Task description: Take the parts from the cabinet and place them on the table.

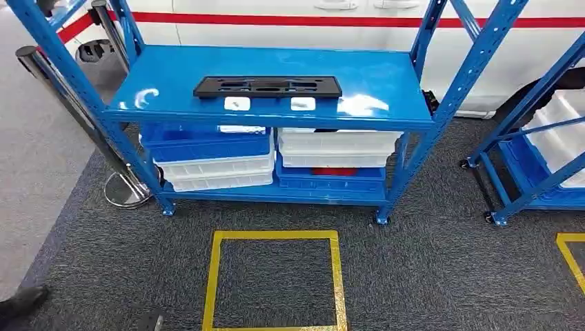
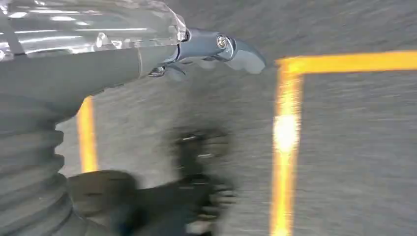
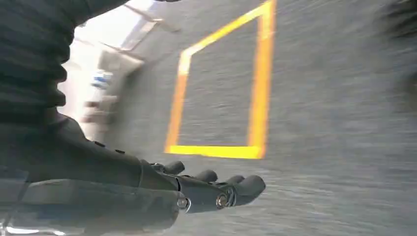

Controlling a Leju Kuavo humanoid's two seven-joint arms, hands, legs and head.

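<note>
The left hand point(image 2: 211, 49) is hanging above the grey carpet point(image 2: 354, 147), holding nothing; one finger is extending nearly straight out, and the remaining fingers are mostly hidden behind it, so their spread cannot be determined. Yellow floor tape point(image 2: 285, 142) is showing beneath it in the left wrist view.

The right hand point(image 3: 211, 189) is also hanging over the carpet, holding nothing. Its dark fingers point(image 3: 246, 187) are lying side by side, lightly curled, with small gaps between them. A yellow taped square point(image 3: 219, 150) is lying on the carpet beyond the fingertips.

In the head view, the task part, a flat black plastic panel point(image 1: 268, 87) with several cut-outs, is lying flat on the top shelf of the blue cabinet point(image 1: 386, 76), near the front edge and roughly centred. Two white labels point(image 1: 237, 103) are sitting just in front of it on the shelf edge.

On the lower shelf, blue and white bins point(image 1: 214, 157) are standing stacked at the left, and white and blue bins point(image 1: 336, 155) are standing stacked at the right. A yellow square point(image 1: 276, 279) is marking the carpet in front of the cabinet. A second blue rack point(image 1: 545, 158) is standing at the right. A chrome post base point(image 1: 125, 192) is resting beside the cabinet's left leg. A person's dark shoe point(image 1: 22, 302) is showing at the lower left.
</note>
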